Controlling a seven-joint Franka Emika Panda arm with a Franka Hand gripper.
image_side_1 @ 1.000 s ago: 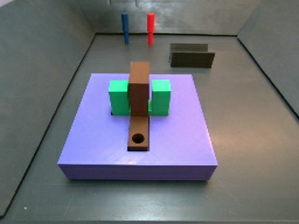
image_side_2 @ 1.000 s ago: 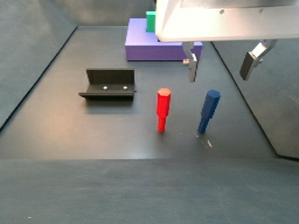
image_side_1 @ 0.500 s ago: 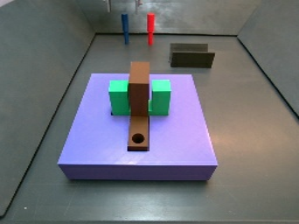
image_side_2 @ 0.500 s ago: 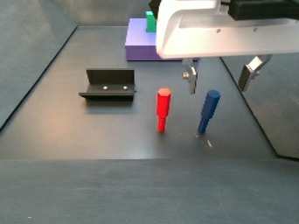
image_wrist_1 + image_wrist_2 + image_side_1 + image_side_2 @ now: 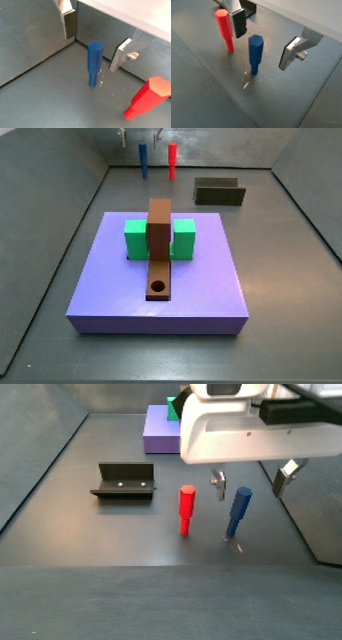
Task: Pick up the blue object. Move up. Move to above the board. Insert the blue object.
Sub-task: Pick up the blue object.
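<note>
1. Jaws first: my gripper (image 5: 250,481) hangs at the upper right of a side view, its jaws spread wide and grasping nothing.
2. Both wrist views show my fingers (image 5: 67,22) (image 5: 291,52) as flat silver plates on either side of the blue object (image 5: 95,63) (image 5: 255,53), with clear gaps between each plate and the peg.
3. That blue peg (image 5: 239,511) stands upright on the grey floor (image 5: 120,549), right of centre in the same side view, directly under my spread jaws and not touched by them.
4. Beside it, just to its left in that frame, stands a red peg (image 5: 187,509), also upright and apart from the blue one; it shows in both wrist views too (image 5: 147,97) (image 5: 224,29).
5. At the left of that side view sits the fixture (image 5: 124,481), well apart from both pegs.
6. In a side view looking the opposite way, the board (image 5: 159,256) lies lengthwise in the middle of the frame, its round hole (image 5: 159,287) near the lower end.
7. It rests between two green blocks (image 5: 138,238) on top of a big purple slab (image 5: 201,293), well apart from the two pegs (image 5: 143,156) at the top of the frame.
</note>
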